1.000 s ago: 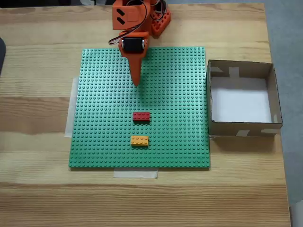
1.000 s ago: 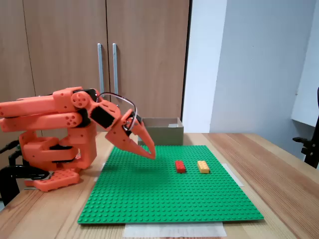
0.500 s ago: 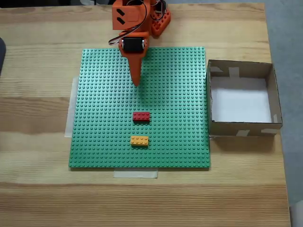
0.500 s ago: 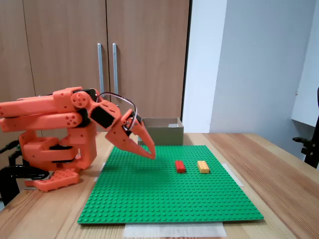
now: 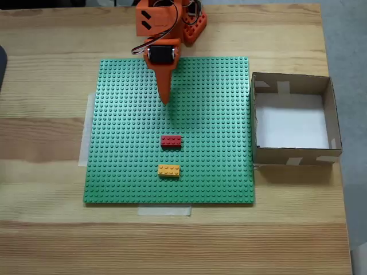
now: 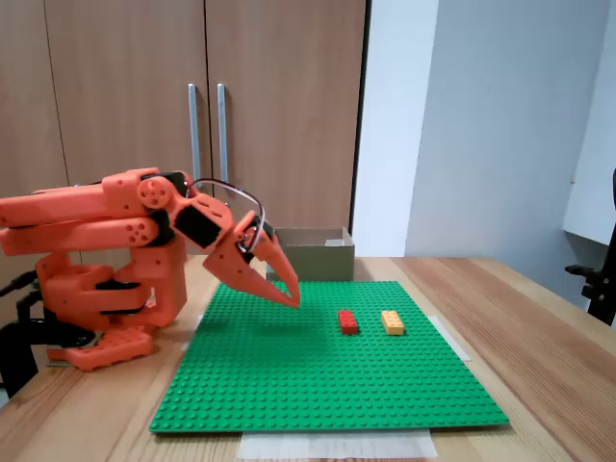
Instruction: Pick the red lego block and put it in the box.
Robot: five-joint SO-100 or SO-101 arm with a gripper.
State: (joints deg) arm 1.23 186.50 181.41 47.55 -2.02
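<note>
An orange claw (image 5: 166, 101), its tips pressed together, hangs over the green baseplate (image 5: 218, 114), well apart from the red lego block (image 5: 171, 140) and the box (image 5: 332, 114).

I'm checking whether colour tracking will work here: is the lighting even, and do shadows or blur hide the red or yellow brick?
In the fixed view from above, light is even and sharp; the red brick and yellow brick cast only thin shadows, and the box shades the table below it. In the fixed side view, both bricks are clear, with a soft shadow under the hand on the green baseplate.
</note>
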